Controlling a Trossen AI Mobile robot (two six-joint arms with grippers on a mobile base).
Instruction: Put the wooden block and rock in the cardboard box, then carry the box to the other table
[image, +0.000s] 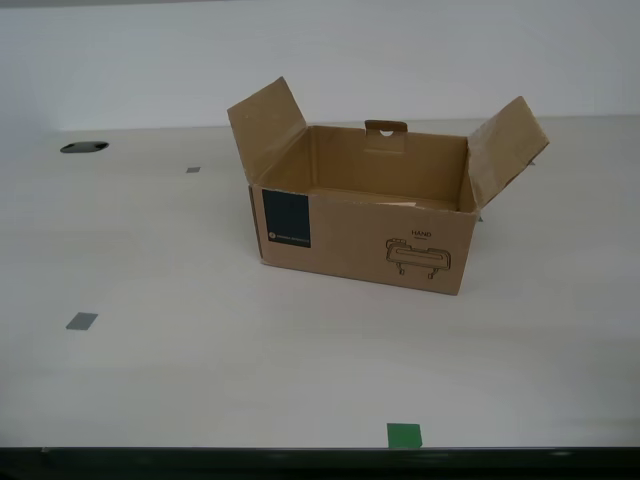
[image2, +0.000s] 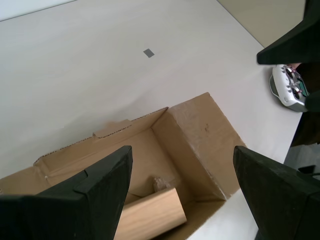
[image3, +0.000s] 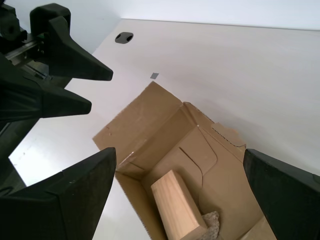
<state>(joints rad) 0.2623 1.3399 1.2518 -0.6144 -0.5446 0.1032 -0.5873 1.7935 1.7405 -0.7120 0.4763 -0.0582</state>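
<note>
- Wooden block (image3: 177, 206) and rock (image3: 212, 223) lie touching inside the cardboard box (image: 370, 245) on the bench (image: 200, 360).
- My first hand (image3: 180, 195) and my second hand (image2: 182, 185) hang spread above the box, one toward each flapped end.

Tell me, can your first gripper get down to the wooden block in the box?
Probably yes. My first gripper hangs open above the cardboard box, whose flaps are folded out, and the wooden block lies uncovered inside beside the rock.

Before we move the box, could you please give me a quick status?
Both end effectors open, empty, above the cardboard box. Wooden block and rock inside, touching. Flaps up; nothing obstructing.
</note>
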